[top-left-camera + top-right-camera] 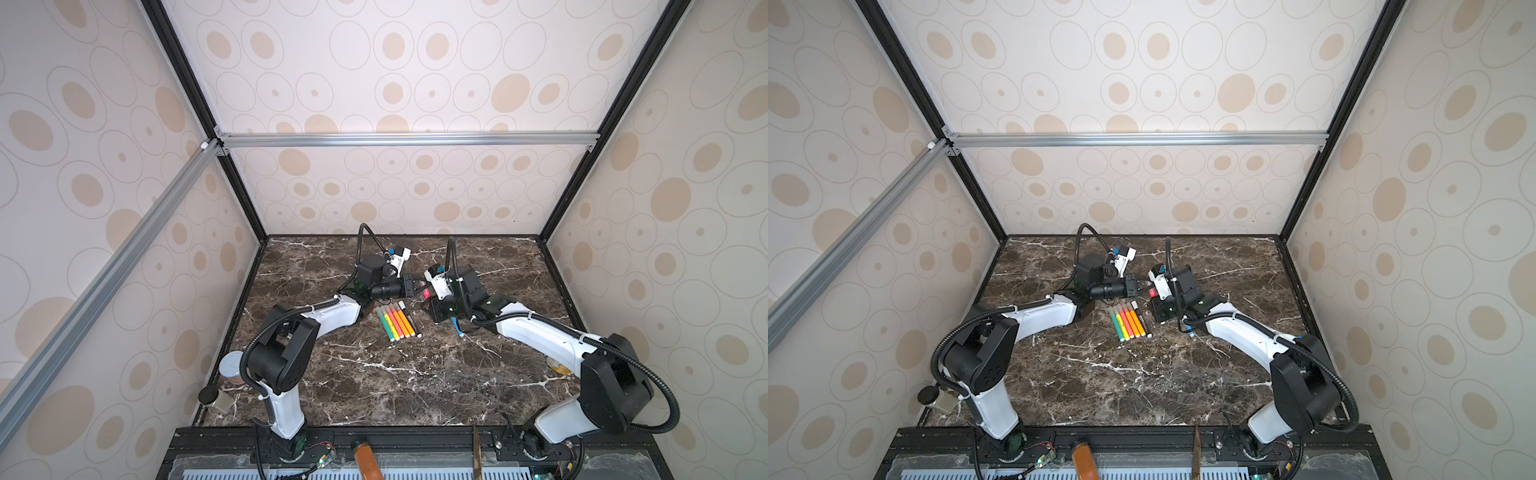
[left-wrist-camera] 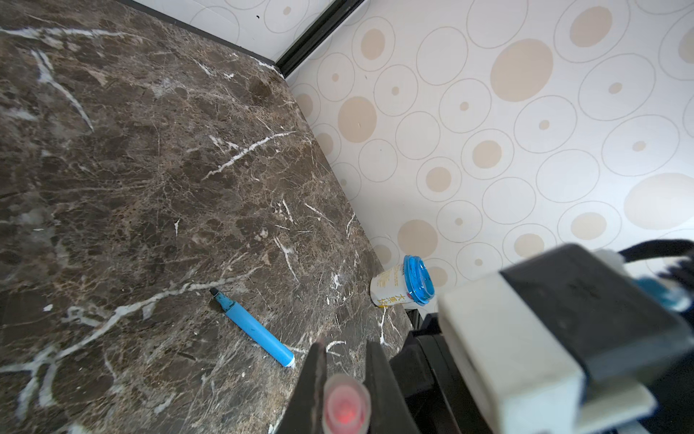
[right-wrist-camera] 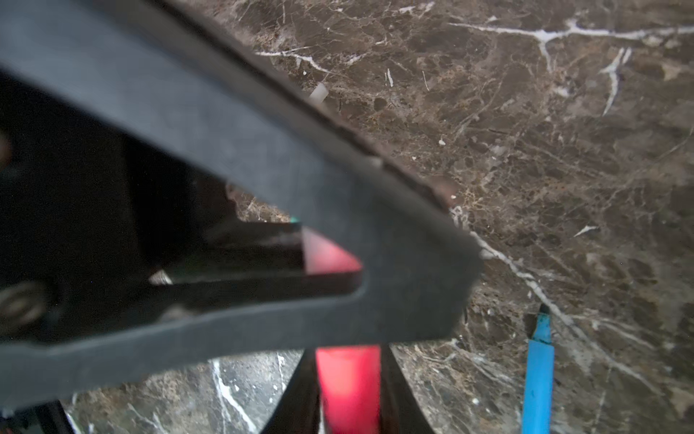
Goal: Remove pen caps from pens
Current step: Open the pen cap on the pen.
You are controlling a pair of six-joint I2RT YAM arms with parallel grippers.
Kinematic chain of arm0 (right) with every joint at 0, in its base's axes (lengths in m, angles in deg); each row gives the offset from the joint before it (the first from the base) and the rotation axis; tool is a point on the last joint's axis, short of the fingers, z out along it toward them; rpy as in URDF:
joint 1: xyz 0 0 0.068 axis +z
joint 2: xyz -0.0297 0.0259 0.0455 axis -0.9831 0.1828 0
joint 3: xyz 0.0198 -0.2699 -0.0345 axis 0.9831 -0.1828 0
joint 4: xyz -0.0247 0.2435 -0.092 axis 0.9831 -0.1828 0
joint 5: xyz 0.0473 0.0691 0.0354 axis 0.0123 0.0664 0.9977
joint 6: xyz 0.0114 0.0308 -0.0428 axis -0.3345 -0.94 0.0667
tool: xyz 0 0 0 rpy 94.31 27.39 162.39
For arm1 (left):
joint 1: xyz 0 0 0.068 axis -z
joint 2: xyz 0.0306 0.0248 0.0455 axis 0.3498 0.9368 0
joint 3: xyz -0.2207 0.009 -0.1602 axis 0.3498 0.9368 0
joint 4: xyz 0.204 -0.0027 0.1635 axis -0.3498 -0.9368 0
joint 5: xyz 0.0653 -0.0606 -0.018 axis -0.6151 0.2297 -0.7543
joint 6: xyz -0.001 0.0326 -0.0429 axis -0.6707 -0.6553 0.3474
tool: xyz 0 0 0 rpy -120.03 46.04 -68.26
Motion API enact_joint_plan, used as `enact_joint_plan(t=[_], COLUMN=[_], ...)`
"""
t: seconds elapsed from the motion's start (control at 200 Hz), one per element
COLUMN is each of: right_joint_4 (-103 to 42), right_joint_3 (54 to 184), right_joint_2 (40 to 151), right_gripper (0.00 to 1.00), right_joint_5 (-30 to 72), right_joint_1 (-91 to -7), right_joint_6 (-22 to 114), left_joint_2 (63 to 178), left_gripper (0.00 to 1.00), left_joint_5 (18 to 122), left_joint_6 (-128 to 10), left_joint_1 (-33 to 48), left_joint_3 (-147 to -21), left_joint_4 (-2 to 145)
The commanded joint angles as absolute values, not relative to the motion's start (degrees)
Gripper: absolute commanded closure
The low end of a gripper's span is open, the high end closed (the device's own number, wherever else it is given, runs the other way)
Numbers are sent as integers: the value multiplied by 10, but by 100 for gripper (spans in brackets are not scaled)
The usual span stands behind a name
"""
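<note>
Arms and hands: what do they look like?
The left arm and right arm match: glossy white shells, black joint housings, black corrugated cable hoses tied on with white ties. The left hand and right hand are black, slim-fingered. White camera blocks at the wrists.

Surface point(image 1: 415, 374) dk brown marble, white veins. Walls point(image 1: 415, 83) cream w/ beige ovals. Pen row point(image 1: 397, 323): green, yellow, orange, black. Blue pen point(image 2: 251, 327); red pen point(image 3: 347, 387), translucent cap point(image 2: 345, 406). Cup point(image 2: 388, 287) white, blue lid point(image 2: 418, 278).

Dark marble table point(image 1: 374, 374), circle-patterned walls point(image 1: 395, 83), tin point(image 1: 231, 365) at left edge, black-lidded jar point(image 1: 212, 399) near it, blue-lidded cup point(image 2: 403, 285) by wall, brown bottle point(image 1: 366, 459) at front.
</note>
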State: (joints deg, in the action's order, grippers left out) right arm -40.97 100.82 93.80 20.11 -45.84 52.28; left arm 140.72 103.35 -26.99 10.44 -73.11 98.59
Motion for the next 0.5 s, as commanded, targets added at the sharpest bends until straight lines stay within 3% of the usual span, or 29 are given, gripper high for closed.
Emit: enact_joint_plan(t=[0.0,0.06,0.495], right_joint_4=[-373,-363,-372], right_joint_3=[995,987,881], right_joint_2=[942,937,877], right_gripper=[91,100,100], right_joint_5=[202,196,177], right_joint_1=[-458,-458,-435], right_joint_6=[512,509,503], left_joint_2=[1392,1392,1441], left_gripper=[100,100,100], left_joint_5=[1046,1043,1006], left_joint_6=[-254,-258,-366], left_joint_1=[111,111,67], left_joint_3=[-732,-732,-866], left_joint_4=[1013,1007,842])
